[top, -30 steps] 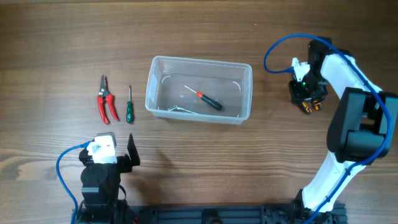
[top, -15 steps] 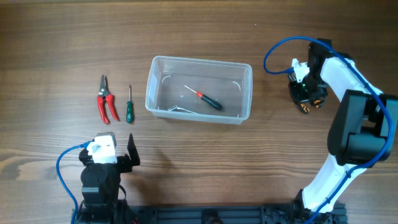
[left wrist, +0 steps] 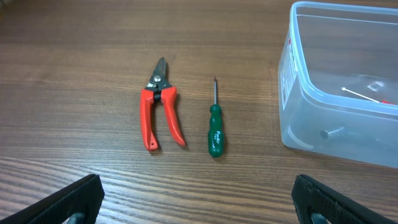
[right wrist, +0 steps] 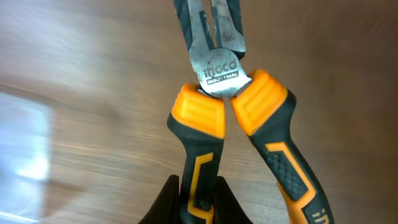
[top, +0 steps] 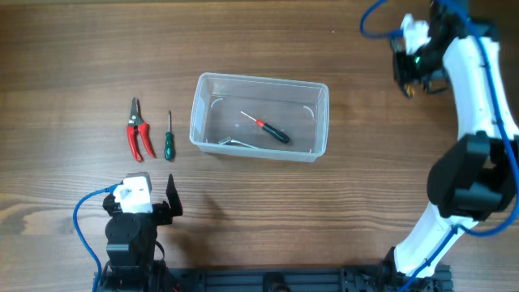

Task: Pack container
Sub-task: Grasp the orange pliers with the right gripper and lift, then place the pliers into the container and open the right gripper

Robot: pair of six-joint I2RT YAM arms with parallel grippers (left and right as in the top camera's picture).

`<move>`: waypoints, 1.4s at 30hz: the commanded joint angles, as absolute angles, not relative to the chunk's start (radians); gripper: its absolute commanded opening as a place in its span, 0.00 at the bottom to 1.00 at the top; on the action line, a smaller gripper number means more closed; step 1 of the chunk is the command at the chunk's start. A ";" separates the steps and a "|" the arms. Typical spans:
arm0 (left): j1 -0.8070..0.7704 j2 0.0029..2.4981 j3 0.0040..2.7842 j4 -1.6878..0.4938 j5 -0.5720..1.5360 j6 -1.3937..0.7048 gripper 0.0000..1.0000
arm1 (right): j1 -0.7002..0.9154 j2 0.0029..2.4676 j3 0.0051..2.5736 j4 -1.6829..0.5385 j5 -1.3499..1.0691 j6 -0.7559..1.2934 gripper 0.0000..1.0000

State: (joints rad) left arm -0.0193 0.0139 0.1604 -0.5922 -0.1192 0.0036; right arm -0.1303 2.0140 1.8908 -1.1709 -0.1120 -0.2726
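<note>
Container: the clear container (top: 259, 79) sits on the table (top: 81, 49) at the middle of the overhead view, in the same spot as a second ago.
Inside it: a red-and-dark screwdriver (top: 272, 130) lies near the centre and a metal hex key (top: 235, 143) lies along the lower wall, both unmoved.
Right claw: the right gripper (right wrist: 199, 200) is clamped on one handle of the orange-and-black pliers (right wrist: 200, 118). Its black fingers (right wrist: 169, 202) sit on either side of that handle at the bottom of the wrist view.
Change, right arm: a second ago it was right of the container, level with its upper half. It is now in the upper right corner of the overhead frame, with the pliers still in its grip.
Pliers: the metal head points to the top of the wrist view, and the wood behind is blurred.
Left claw: the left gripper (left wrist: 199, 202) has its fingers wide apart and holds nothing. It is low in the left of the overhead frame, as before.
Left of the container: the red snips (top: 138, 134) and the green screwdriver (top: 169, 142) lie side by side, apart, and have not moved.
</note>
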 commanded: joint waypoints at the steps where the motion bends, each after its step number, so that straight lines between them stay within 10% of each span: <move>1: -0.013 0.007 0.155 -0.591 -0.125 0.022 1.00 | -0.068 1.932 2.042 -1.215 -0.227 -0.264 0.04; 16: -0.013 0.007 0.155 -0.591 -0.125 0.022 1.00 | 0.478 1.900 2.066 -1.209 -0.216 -0.488 0.11; 36: -0.013 0.007 0.155 -0.591 -0.125 0.022 1.00 | 0.510 2.350 2.066 -1.324 -0.220 -0.513 0.12; 42: -0.013 0.007 0.155 -0.591 -0.125 0.022 1.00 | 0.510 2.364 2.066 -1.324 -0.228 -0.513 0.32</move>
